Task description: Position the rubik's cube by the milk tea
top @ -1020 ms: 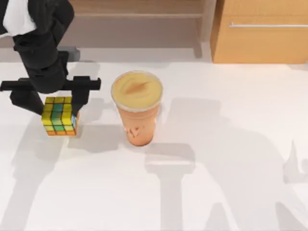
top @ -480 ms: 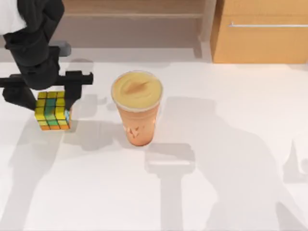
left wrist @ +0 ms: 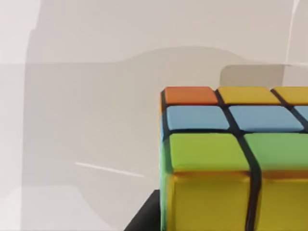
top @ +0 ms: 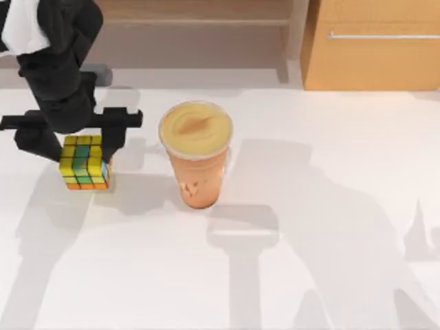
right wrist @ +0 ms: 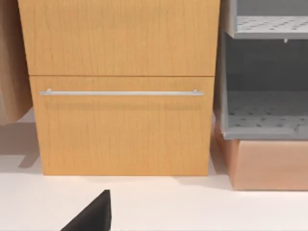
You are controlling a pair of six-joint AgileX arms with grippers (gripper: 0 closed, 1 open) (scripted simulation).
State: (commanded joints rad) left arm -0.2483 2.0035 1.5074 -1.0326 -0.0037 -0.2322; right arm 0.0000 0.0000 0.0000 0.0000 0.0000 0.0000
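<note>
The rubik's cube (top: 84, 163), with yellow, green and orange stickers, sits between the black fingers of my left gripper (top: 79, 148), which is shut on it, at the table's left side. In the left wrist view the cube (left wrist: 231, 159) is close up, above the white table. The milk tea (top: 196, 137), a tall tapered cup of orange-tan drink with a pale yellow lid, stands upright to the cube's right, with a gap between them. A dark tip of my right gripper (right wrist: 91, 214) pokes into the right wrist view.
A wooden cabinet (top: 375, 45) with a metal drawer handle stands at the table's back right, also seen as the cabinet (right wrist: 120, 96) in the right wrist view beside a grey shelf unit (right wrist: 264, 82). The white table (top: 309, 240) stretches open to the right and front of the cup.
My left gripper, with the cube in it, drifted left and back, then came right again toward the cup. The milk tea has not moved.
</note>
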